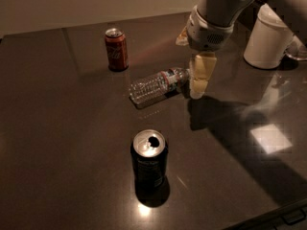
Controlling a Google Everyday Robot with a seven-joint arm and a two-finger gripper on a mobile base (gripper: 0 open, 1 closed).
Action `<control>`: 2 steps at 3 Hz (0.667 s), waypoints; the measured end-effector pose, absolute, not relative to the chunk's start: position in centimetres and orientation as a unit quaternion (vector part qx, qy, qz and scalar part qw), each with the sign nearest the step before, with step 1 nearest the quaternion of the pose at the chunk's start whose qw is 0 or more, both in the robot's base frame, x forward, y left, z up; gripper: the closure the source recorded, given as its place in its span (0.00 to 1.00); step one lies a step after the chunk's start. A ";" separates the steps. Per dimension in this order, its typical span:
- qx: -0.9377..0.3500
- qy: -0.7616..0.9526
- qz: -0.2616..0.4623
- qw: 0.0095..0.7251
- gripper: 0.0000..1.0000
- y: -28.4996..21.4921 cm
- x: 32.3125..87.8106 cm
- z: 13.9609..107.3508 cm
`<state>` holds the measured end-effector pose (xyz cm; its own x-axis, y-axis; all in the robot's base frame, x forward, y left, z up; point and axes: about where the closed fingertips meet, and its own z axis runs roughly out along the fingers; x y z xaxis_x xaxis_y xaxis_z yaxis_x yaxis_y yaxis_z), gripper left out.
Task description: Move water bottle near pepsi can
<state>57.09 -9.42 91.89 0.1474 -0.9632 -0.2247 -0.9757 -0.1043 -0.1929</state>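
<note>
The water bottle lay on its side on the dark surface, cap toward the tool, which hung just beside that cap; whether it was apart or together I could not tell; the pepsi can stood upright nearer the camera, well apart from the bottle; a red can stood behind.

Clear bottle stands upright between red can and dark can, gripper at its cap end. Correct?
Not upright: the camera view shows the clear ribbed plastic water bottle lying on its side, between the red cola can and the dark silver-topped pepsi can, with the gripper at its cap end.
</note>
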 end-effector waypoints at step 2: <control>-0.778 0.613 0.054 0.122 0.00 -6.0 60.0 88.3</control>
<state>60.02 -6.03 88.25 0.2418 -0.9419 -0.2333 -0.9680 -0.2176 -0.1247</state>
